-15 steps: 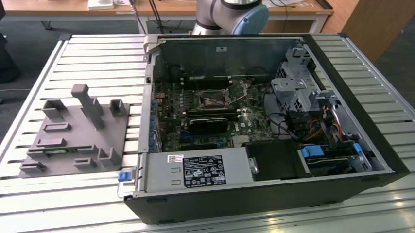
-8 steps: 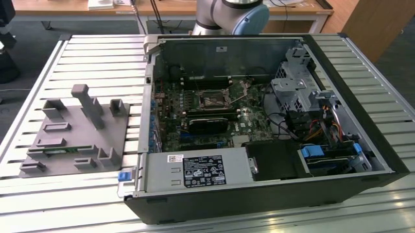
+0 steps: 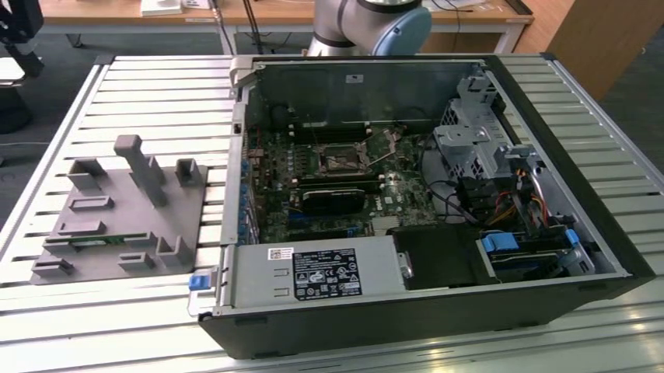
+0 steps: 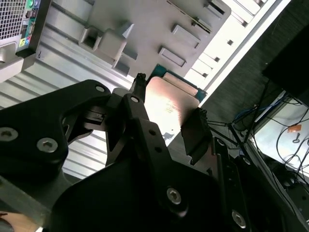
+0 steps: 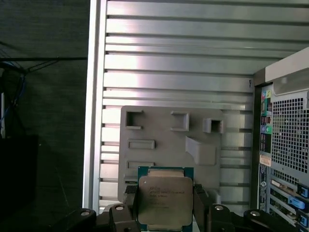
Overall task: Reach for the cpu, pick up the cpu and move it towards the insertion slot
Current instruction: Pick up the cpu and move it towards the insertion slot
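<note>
In the exterior view an open computer case (image 3: 415, 194) lies on a slatted metal table (image 3: 124, 85); inside it, on the green board, sits the slot (image 3: 340, 162), a dark square with a silvery frame; a grey tray (image 3: 114, 210) with blocks and dips lies on the table at the exterior view's left of the case; part of the arm (image 3: 368, 23) shows behind the case. In the second wrist view the gripper (image 4: 166, 118) pinches the cpu (image 4: 169, 106) by two opposite edges, its black fingers (image 4: 195, 130) pressed on the sides; the cpu is up in the air with the tray behind it. In the first wrist view the cpu (image 5: 165, 199) shows its shiny top with a green rim, held in the gripper (image 5: 165, 205), with the tray (image 5: 169, 140) and table (image 5: 178, 63) behind it and the case (image 5: 285, 154) off to one side.
</note>
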`<state>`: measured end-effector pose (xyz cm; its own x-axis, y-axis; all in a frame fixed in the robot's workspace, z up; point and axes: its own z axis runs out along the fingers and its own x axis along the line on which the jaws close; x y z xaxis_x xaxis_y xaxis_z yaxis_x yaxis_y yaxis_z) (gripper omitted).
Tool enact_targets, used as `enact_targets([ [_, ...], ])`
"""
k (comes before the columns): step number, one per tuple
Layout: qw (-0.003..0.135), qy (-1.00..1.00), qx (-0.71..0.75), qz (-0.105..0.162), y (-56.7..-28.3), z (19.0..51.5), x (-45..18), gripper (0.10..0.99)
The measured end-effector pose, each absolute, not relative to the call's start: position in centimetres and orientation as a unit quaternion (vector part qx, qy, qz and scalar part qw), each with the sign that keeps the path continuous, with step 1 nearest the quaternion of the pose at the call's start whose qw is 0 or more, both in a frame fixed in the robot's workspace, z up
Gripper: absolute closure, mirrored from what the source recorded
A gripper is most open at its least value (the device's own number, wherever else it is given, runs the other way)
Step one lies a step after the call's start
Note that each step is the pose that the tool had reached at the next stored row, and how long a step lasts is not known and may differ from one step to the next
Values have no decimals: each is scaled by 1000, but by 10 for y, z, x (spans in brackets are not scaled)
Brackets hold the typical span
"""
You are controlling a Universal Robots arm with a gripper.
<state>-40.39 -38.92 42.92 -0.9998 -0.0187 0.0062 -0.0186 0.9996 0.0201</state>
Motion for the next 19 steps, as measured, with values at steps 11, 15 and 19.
enact_targets([
  [11, 3, -1000, 9, -10, -389, 429, -383, 545],
  [15, 3, -1000, 9, -10, -388, 429, -376, 545],
  [19, 3, -1000, 9, -10, -388, 429, -369, 545],
])
